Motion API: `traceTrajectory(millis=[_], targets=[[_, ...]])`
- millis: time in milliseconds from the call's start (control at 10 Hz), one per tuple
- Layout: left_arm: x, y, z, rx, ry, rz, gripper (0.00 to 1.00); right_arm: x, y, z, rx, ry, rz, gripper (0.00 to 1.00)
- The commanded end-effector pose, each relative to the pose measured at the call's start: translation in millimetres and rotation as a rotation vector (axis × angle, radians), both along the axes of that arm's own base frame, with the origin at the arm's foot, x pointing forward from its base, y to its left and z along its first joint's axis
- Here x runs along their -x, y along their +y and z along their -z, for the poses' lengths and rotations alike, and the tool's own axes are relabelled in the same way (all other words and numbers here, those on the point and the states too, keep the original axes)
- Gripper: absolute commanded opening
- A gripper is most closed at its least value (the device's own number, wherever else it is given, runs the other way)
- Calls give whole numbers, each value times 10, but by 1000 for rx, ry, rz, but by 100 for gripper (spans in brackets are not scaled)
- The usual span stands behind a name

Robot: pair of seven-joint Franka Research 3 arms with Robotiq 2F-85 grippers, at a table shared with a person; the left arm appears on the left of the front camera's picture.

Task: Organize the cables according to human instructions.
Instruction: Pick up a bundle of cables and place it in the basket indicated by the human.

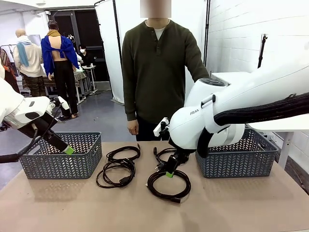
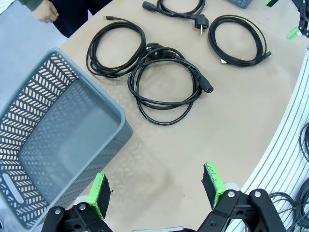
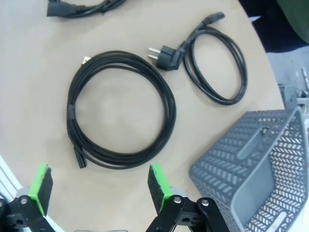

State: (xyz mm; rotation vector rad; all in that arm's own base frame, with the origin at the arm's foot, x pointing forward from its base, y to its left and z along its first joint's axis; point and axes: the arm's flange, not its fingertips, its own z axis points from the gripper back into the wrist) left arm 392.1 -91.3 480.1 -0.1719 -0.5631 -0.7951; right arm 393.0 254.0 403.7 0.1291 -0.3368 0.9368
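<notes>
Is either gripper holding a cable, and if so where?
Nothing held: the left gripper and right gripper are both open and empty; the cables lie on the table.

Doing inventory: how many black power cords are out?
2 black coiled power cords: near-left cord, far-middle cord.

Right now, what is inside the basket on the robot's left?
From above, the left basket shows a bare grey floor with none of the cables; one end runs out of frame. From the front, its wall largely hides the inside.
</notes>
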Motion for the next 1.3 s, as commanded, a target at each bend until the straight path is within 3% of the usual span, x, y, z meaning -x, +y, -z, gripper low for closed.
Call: traceTrajectory(millis=[0, 1200], targets=[[-4, 10, 4, 13, 6, -4, 100, -91, 158, 80, 28, 6, -28, 100], [-4, 10, 4, 13, 6, -4, 100, -281, 633, 638, 128, 129, -203, 100]])
